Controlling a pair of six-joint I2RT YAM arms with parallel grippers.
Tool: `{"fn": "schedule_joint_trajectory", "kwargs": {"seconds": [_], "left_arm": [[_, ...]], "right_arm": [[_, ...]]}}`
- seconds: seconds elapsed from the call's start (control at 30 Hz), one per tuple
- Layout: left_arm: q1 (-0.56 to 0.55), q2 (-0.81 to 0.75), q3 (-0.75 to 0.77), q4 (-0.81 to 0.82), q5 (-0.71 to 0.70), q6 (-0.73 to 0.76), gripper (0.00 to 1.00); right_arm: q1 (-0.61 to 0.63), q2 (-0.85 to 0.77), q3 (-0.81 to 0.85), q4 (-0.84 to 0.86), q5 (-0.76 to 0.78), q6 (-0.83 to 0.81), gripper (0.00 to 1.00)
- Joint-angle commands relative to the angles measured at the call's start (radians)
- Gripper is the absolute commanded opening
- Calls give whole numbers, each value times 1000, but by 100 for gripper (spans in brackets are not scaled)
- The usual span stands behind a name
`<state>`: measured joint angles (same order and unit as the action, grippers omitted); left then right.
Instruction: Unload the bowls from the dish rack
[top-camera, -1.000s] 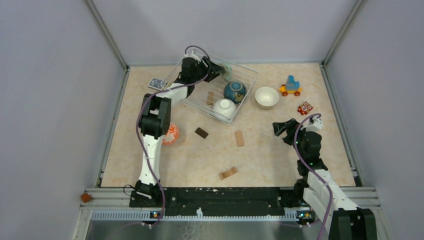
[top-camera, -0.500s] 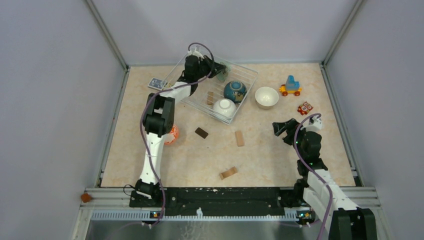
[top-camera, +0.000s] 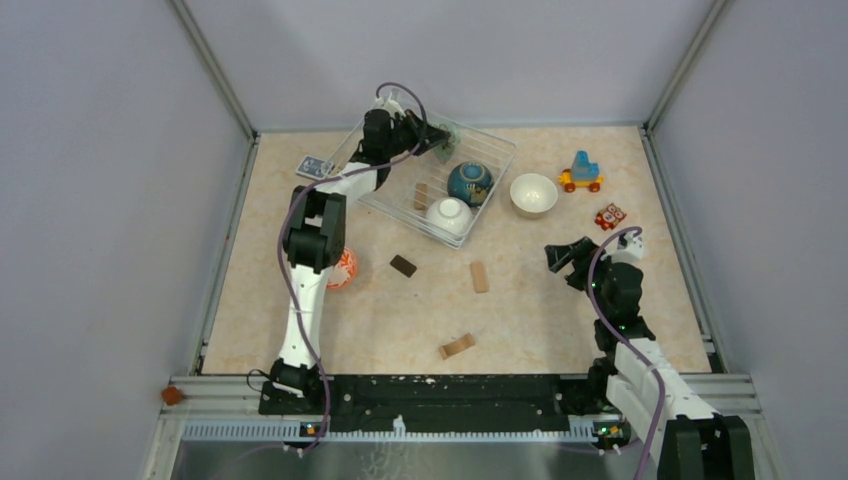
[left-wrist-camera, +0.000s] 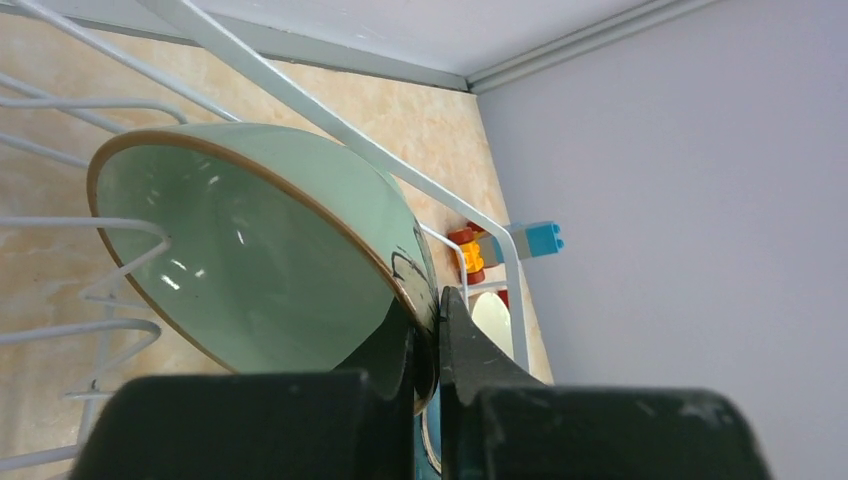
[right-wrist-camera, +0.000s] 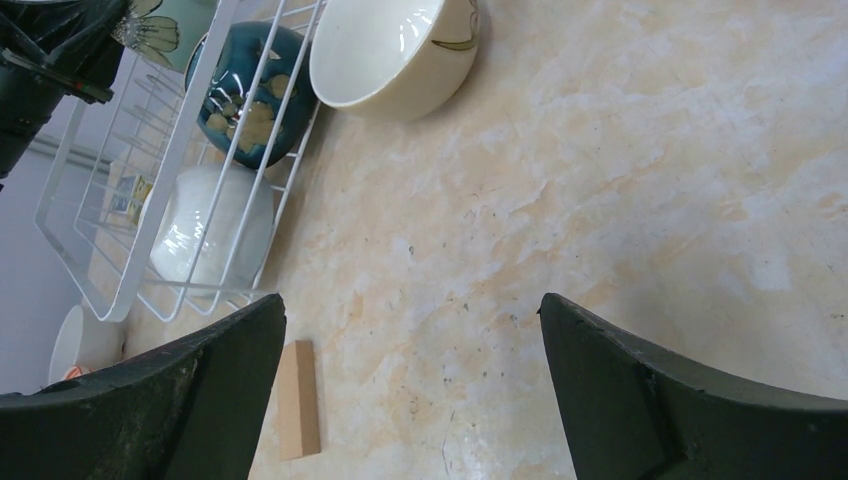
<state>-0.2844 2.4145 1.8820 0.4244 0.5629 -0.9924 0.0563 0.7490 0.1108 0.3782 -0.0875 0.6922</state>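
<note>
The white wire dish rack stands at the back of the table. My left gripper reaches into its far end and is shut on the rim of the mint green bowl, one finger inside and one outside, with the bowl tilted on its side. A dark blue bowl and an upturned white bowl also lie in the rack. On the table, a cream bowl sits right of the rack and an orange-red patterned bowl beside the left arm. My right gripper hangs open above bare table.
A toy train and a small red toy sit at the back right. Wooden blocks and a dark brown block lie mid-table. A card lies left of the rack. Another block is inside the rack.
My left gripper has closed on the mint green bowl's rim and shifted slightly toward the back. The right arm has not moved.
</note>
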Motion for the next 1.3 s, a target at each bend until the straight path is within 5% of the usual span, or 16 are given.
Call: {"fn": "schedule_joint_trajectory", "kwargs": {"seconds": [0.0,0.3,0.57,0.93,1.27], "left_arm": [[6,-98,35,207,111,-20,0],[17,-162,-15,375,245,-209,0],[0,-376,-189,318,280,-149,0],[-250,-684,-322,-321,66,434,0],[-573,-621,-223,-655,-252,933,0]], "right_arm": [[-6,4,9,51,-1,-3,96],[-6,3,7,58,-7,-6,96],[-6,-13,19,24,-40,-2,96],[-6,-64,270,-381,-71,-4,93],[-7,-88,535,-838,313,58,96]]}}
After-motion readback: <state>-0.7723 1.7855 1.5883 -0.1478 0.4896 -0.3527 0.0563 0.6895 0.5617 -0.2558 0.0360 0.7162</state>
